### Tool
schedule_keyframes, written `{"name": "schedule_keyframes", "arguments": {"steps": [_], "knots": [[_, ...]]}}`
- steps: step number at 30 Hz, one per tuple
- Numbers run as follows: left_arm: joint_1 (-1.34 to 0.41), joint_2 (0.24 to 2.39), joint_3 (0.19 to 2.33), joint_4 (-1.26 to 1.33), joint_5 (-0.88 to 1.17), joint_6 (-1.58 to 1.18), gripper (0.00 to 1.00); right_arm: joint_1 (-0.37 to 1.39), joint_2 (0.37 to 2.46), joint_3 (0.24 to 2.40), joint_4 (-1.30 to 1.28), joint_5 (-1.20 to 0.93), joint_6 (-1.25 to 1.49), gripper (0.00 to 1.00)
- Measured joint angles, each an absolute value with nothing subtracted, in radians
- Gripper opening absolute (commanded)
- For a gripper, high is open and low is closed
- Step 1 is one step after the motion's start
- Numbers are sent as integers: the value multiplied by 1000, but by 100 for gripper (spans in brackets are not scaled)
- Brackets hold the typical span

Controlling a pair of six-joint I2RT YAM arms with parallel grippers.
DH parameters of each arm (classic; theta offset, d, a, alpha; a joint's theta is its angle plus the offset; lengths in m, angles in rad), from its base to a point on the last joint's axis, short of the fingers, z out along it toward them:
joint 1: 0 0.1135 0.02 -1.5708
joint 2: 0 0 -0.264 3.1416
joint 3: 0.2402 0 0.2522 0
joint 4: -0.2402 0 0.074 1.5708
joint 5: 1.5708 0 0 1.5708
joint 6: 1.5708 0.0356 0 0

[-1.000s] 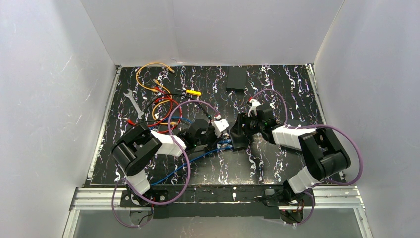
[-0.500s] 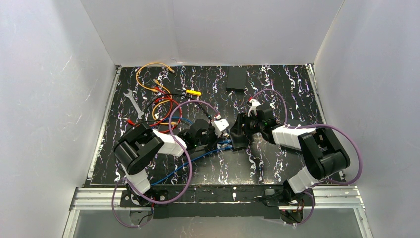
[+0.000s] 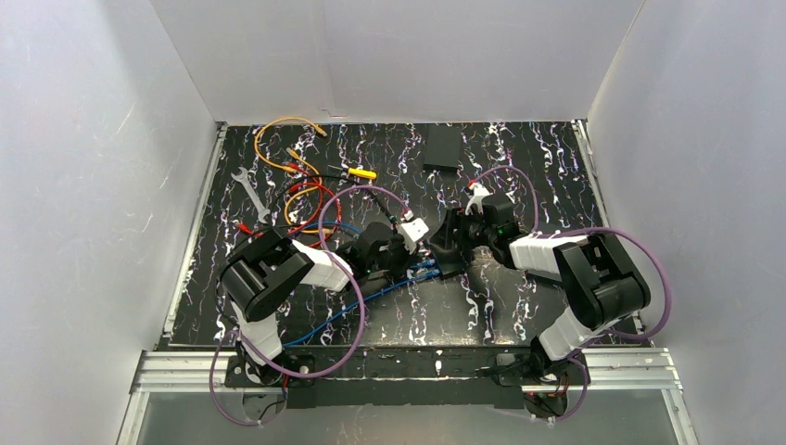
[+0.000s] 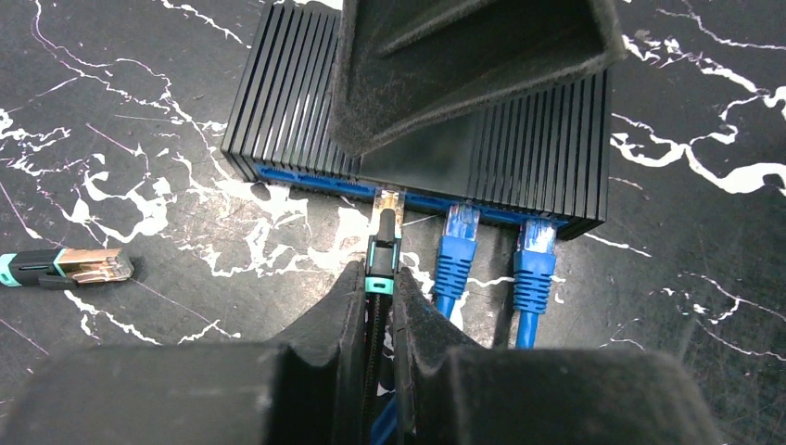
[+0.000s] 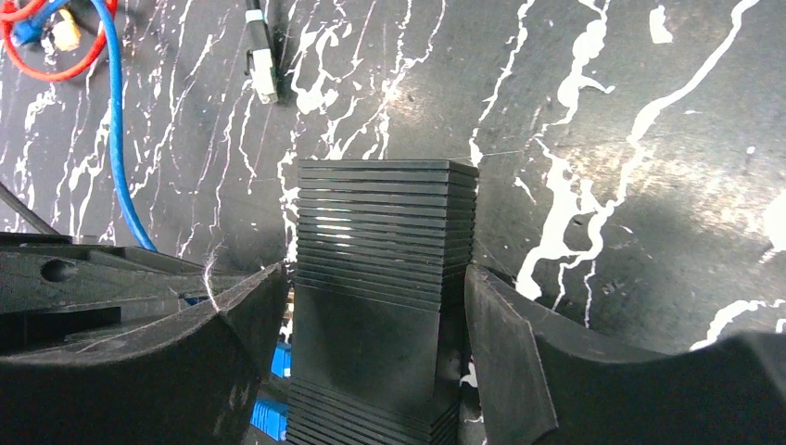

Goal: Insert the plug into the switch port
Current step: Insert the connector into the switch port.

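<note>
In the left wrist view my left gripper (image 4: 380, 297) is shut on the plug (image 4: 383, 252), a black connector with a teal ring and a clear tip. The tip touches the blue port face of the black ribbed switch (image 4: 547, 148), left of two blue cables (image 4: 456, 252) that sit in ports. From above, my right gripper (image 5: 375, 273) is shut on the switch (image 5: 385, 213), one finger on each side. One of its fingers (image 4: 463, 65) hides the switch's top. In the top view the left gripper (image 3: 408, 262) and right gripper (image 3: 451, 246) meet at the switch (image 3: 449, 269).
A loose plug (image 4: 83, 267) with a teal ring lies left of the switch. Orange and red wires (image 3: 297, 199), a wrench (image 3: 250, 197) and a yellow-handled screwdriver (image 3: 360, 172) lie at the back left. A black box (image 3: 442, 146) sits at the back. A blue cable (image 3: 343, 311) trails forward.
The left arm has edged right, bringing the plug closer to the switch. The right gripper and the switch have shifted slightly toward the back.
</note>
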State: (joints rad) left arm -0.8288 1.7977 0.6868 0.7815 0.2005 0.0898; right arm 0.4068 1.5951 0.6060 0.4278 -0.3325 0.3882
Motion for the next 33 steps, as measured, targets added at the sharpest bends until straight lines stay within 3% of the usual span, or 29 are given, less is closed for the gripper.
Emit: {"name": "schedule_keyframes", "arguments": {"steps": [20,33], "knots": [[-875,1823,656,875,33,40,0,390,1634,606,496,-398,413,75],[-877,1826,765,750,6,28,0,380,1658,631,503,-379,375,75]]}}
